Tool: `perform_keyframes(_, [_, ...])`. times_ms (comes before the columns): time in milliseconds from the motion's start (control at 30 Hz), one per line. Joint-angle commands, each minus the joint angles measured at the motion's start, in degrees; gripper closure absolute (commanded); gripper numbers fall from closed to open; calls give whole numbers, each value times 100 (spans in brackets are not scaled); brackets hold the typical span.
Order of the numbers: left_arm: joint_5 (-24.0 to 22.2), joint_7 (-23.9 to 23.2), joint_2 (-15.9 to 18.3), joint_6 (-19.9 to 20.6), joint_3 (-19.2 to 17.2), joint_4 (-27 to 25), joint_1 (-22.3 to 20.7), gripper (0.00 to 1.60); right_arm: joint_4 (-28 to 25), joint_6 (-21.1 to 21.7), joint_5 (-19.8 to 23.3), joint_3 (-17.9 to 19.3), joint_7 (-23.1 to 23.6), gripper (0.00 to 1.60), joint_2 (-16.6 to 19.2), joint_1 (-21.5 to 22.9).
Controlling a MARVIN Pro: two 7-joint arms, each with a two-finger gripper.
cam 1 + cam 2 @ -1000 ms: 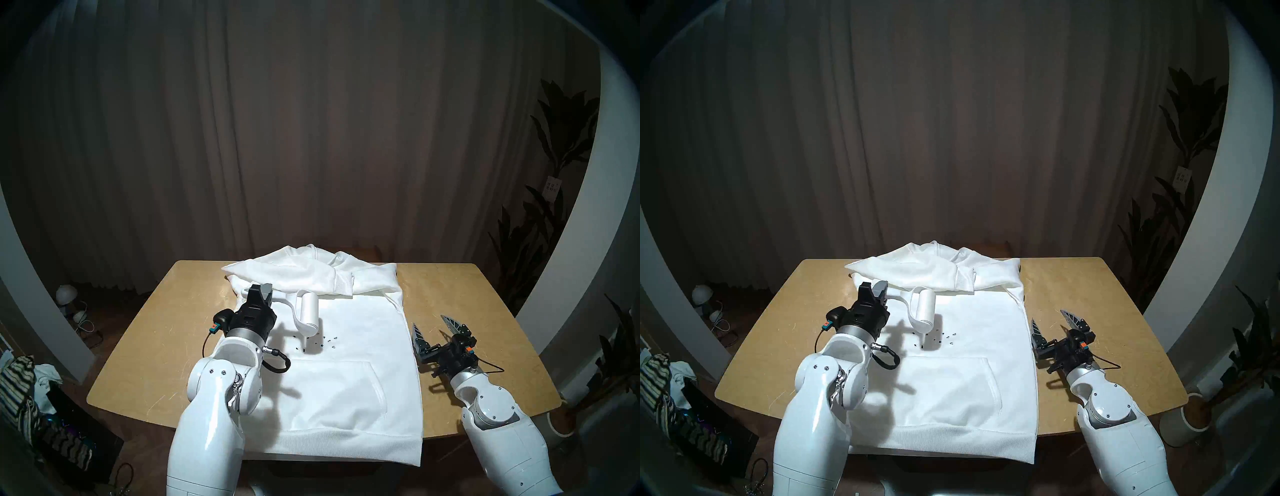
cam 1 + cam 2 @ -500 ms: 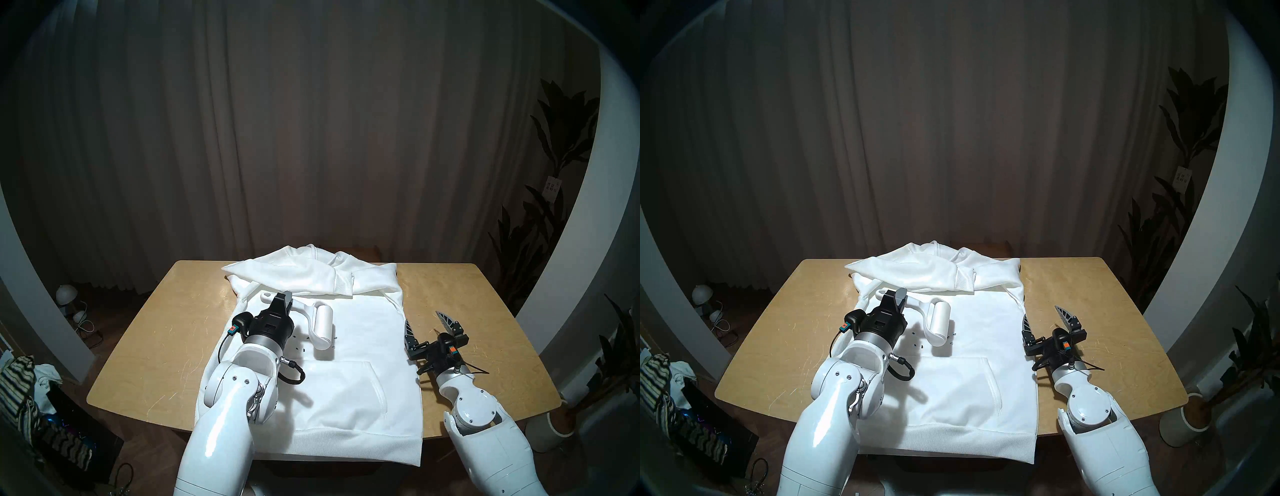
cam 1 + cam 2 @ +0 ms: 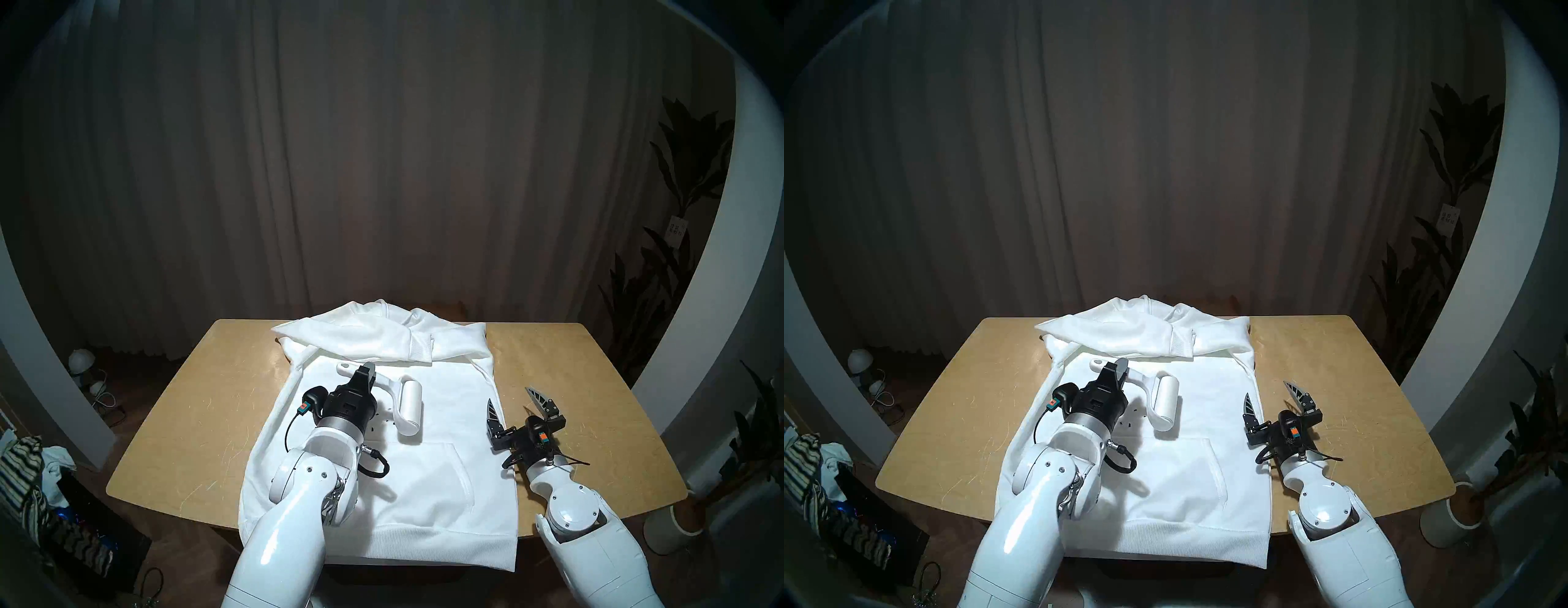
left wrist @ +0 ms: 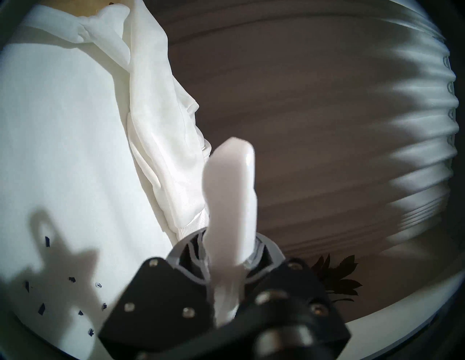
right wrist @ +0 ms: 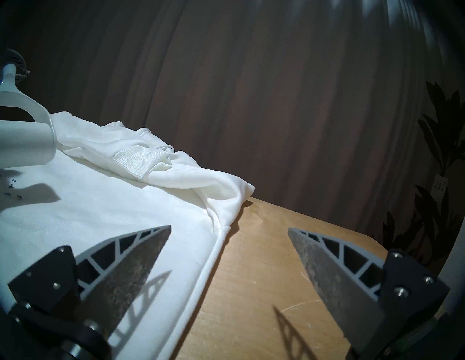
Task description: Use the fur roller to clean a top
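Observation:
The white hooded top (image 3: 428, 479) (image 3: 1183, 475) lies flat on the wooden table (image 3: 191, 416), hood at the far end. My left gripper (image 3: 367, 371) (image 3: 1119, 368) is shut on the curved handle of the white fur roller (image 3: 410, 408) (image 3: 1165, 405). The roller's cylinder is over the chest just above the pocket, whether touching I cannot tell. Small dark bits (image 3: 388, 411) (image 4: 41, 308) lie on the cloth to its left. The handle (image 4: 230, 201) shows between my fingers in the left wrist view. My right gripper (image 3: 511, 401) (image 5: 229, 233) is open and empty over the top's right edge.
A striped cloth pile (image 3: 21, 471) and a dark box sit on the floor at the left. A potted plant (image 3: 674, 522) stands at the right. A small white lamp (image 3: 80, 361) is on the floor at the far left. Curtains hang behind the table.
My left gripper has carried the roller to the right across the chest, passing over the dark bits. My right arm has moved left toward the top's right edge, still open.

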Motion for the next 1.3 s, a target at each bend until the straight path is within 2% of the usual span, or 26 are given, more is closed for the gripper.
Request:
perform_keyframes(0, [-34, 120, -17, -219, 141, -14, -254, 160, -22, -71, 43, -37, 99, 0, 28, 26])
perform_keyframes(233, [-11, 209, 6, -426, 325, 247, -399, 160, -51, -103, 72, -88, 261, 0, 116, 7])
perform_keyframes(467, [204, 149, 79, -539, 505, 383, -385, 160, -402, 237, 169, -11, 267, 0, 166, -210])
perform_keyframes(600, [241, 148, 97, -709, 572, 438, -403, 160, -643, 697, 259, 64, 259, 0, 138, -297])
perform_keyframes(767, [297, 138, 98, -689, 553, 411, -384, 160, -885, 1329, 545, 163, 342, 0, 66, -281])
perform_keyframes(1000, [400, 207, 116, -776, 577, 479, -388, 160, -1066, 2162, 546, 149, 441, 0, 170, -161])
perform_keyframes(1100, [419, 224, 130, -785, 580, 509, -389, 160, -1071, 2368, 484, 116, 495, 0, 221, -125])
perform_keyframes(1267, [398, 196, 133, -811, 556, 570, -395, 160, -920, 2287, -234, -136, 110, 0, 323, -55])
